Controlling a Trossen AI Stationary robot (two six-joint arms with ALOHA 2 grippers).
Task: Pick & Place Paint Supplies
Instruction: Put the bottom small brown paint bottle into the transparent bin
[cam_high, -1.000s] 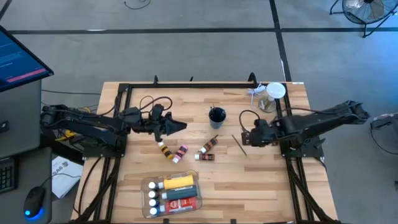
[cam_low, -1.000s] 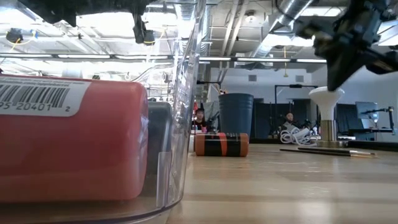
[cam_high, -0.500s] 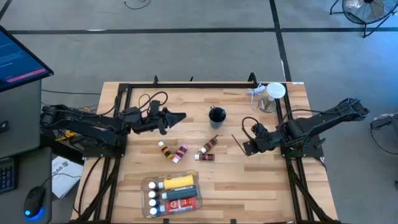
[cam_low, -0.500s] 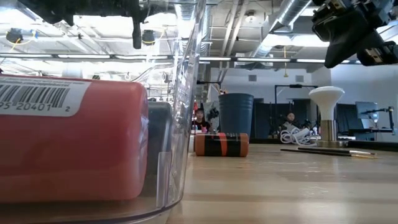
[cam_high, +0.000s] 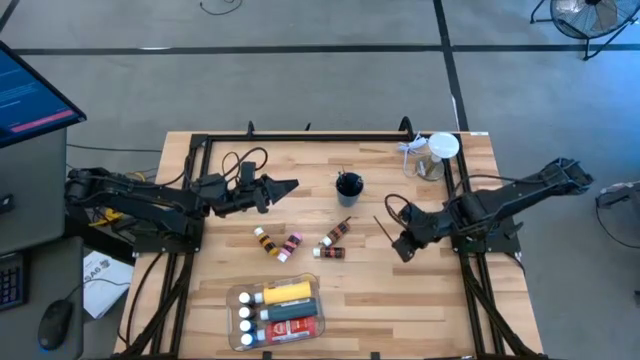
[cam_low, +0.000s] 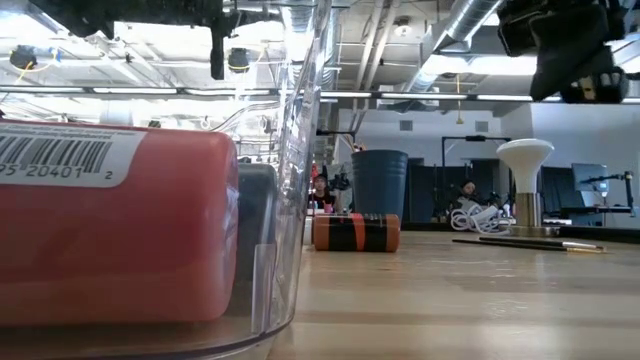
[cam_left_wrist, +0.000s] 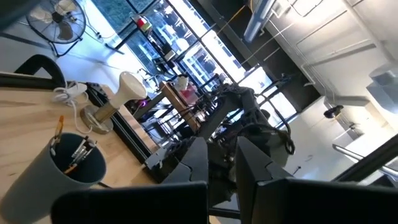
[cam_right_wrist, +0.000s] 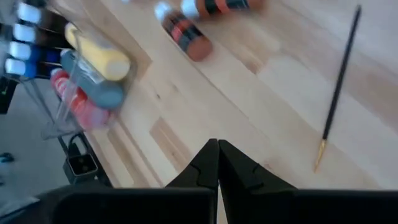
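The left gripper (cam_high: 290, 186) is closed and empty, above the worktop's (cam_high: 420, 310) left-centre area, pointing toward the dark cup (cam_high: 348, 185), which holds brushes and stands near the far middle. The right gripper (cam_high: 400, 249) is closed and empty, over bare wood on the right side, just beside a loose brush (cam_high: 384, 231) lying flat on the wood. Four small tubes (cam_high: 300, 243) lie scattered at the centre, between the two grippers and apart from both. A clear tray (cam_high: 236, 296) at the near edge holds the yellow bottle (cam_high: 288, 292), a red bottle (cam_high: 298, 327) and white-capped tubes (cam_high: 244, 318). The lamp with a white bulb sits in the far right corner, close to the black frame (cam_high: 300, 137) that runs along the far edge. Open wood lies between the tray and the right gripper, and along the near right edge. In the right wrist view the closed fingers (cam_right_wrist: 217, 163) hang over bare wood, with the brush (cam_right_wrist: 339, 87) to one side.
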